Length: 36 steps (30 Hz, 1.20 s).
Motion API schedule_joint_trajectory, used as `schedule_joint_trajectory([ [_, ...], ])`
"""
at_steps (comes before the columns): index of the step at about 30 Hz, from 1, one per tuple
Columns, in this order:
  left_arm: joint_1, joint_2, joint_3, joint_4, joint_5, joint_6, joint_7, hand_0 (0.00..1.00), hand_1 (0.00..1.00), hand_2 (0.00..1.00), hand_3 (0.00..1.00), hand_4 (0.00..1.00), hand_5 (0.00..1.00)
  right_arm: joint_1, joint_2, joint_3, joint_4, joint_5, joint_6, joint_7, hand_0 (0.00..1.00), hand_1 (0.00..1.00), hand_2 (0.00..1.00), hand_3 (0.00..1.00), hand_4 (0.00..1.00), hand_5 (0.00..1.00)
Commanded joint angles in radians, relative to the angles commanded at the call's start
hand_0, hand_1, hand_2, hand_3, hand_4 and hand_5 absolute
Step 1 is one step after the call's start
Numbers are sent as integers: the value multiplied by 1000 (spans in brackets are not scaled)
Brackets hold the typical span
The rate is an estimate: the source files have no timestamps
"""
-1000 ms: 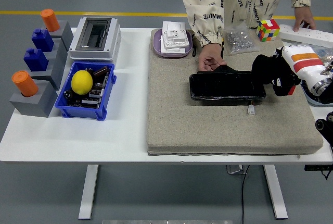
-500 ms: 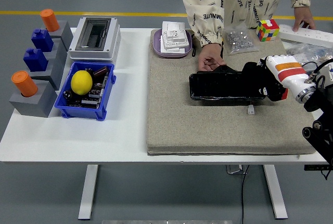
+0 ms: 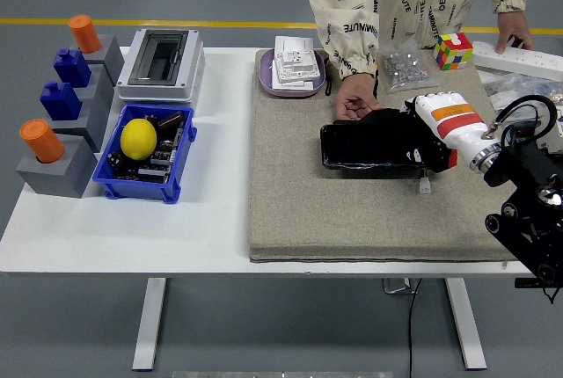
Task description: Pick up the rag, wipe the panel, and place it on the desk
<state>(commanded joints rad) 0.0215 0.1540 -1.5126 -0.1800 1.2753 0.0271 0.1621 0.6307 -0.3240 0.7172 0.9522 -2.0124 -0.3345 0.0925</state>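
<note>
Orange cylinders (image 3: 41, 140) and blue blocks (image 3: 61, 99) on grey stands line the table's left edge as I watch from the head camera, with a grey-white box (image 3: 161, 63) behind a blue bin (image 3: 144, 155) holding a yellow ball (image 3: 138, 139). Right of these, a beige mat (image 3: 352, 211) covers much of the white table (image 3: 123, 228); a purple tray (image 3: 292, 86) stacked with white parts sits at its far left corner.

Near the mat's middle lies the black panel (image 3: 374, 147), its long axis running left to right, parallel to the table's near edge. A person's hand (image 3: 355, 102) rests at the panel's far left corner. My right hand (image 3: 433, 127), white-backed with an orange band, lies on the panel's right end, fingers bent over the black rag (image 3: 410, 136) and pressing it down on the panel. Black on black, I cannot make out the rag's outline or which way it points.

Behind, a bag of small metal parts (image 3: 403, 69) and a coloured cube (image 3: 453, 49) sit near the far edge, where the person's other hand (image 3: 514, 30) touches a white power strip (image 3: 526, 61).
</note>
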Motion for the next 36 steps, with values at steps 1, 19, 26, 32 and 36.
schedule_joint_trajectory([
  [1, 1, 0, 0, 0, 1, 0, 1, 642, 691, 732, 565, 594, 468, 4, 9, -5, -3, 0, 0, 0, 289, 424, 487, 472, 998, 69],
  [19, -2, 7, 7, 0, 1, 0, 2, 642, 691, 731, 565, 594, 468, 100, 145, -108, -1, 13, 2, -3, 288, 424, 488, 471, 998, 71],
  [26, 1, 9, 12, 0, 0, 0, 2, 642, 691, 731, 565, 594, 468, 116, 182, -125, 1, 14, 2, -3, 289, 423, 488, 471, 998, 71],
  [32, 3, 10, 10, 0, 2, 0, 2, 643, 691, 731, 564, 594, 468, 105, 167, -133, -4, 18, 5, -3, 288, 424, 488, 471, 998, 71],
  [36, 3, 10, 9, 0, 2, 0, 1, 642, 692, 731, 565, 593, 468, 96, 145, -132, -7, 20, 7, -3, 289, 424, 488, 471, 998, 72],
])
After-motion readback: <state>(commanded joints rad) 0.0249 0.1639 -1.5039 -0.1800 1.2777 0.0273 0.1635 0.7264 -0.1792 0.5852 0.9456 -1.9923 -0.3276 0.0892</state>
